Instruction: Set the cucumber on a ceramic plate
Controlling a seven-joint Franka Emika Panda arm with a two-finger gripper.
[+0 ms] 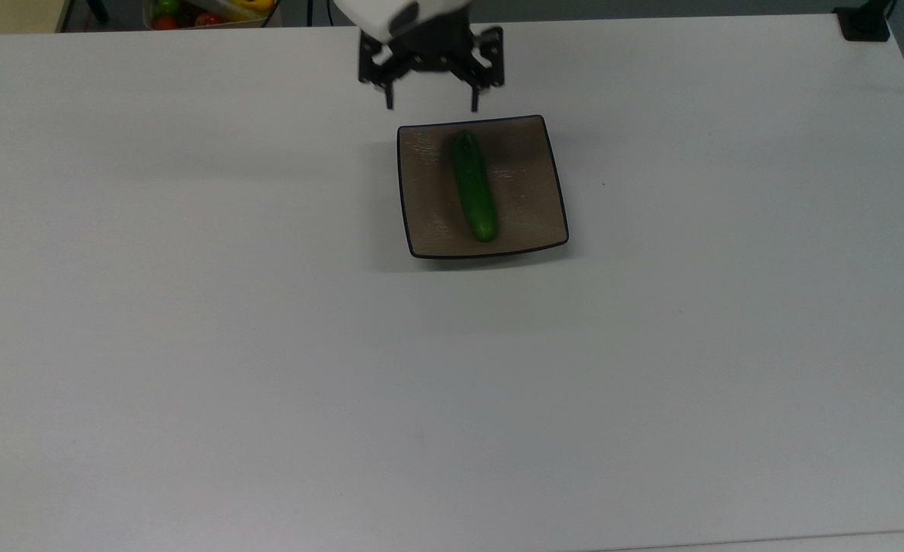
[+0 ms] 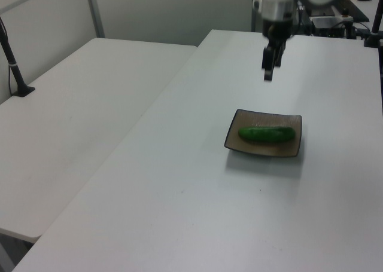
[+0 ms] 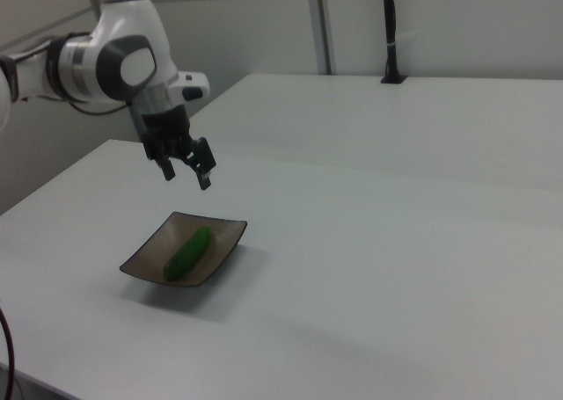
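Item one, the cucumber (image 1: pixel 473 185): dark green, smooth, slightly curved, lay flat on the ceramic plate (image 1: pixel 530 205), its long axis running from about 12 o'clock to 6 o'clock in the top view, a little toward 9 o'clock of the plate's middle, wholly inside the rim and resting on its side, nothing touching it; the upturned edges would, by judgement, have checked any roll. Item two, the plate: square, glossy brown, thin black rim, rounded corners, sat flat on the white worktop (image 1: pixel 267 345), in the top view toward 12 o'clock of the worktop's middle. Item three, the gripper (image 1: pixel 431 101): fingers spread wide apart and holding nothing, hung in the air above the worktop just beyond the plate's 12 o'clock edge in the top view; in the right view it (image 3: pixel 187 175) stood above the plate (image 3: pixel 141 259) and cucumber (image 3: pixel 187 251), well apart from both. The spread, empty fingers and the free-lying cucumber suggested a finished release, the raised position giving clearance so the arm could not knock the plate. Judged status: task goal met, cucumber on plate. Item four, a container of coloured produce (image 1: pixel 206 11) sat at the top view's upper edge, off the worktop.
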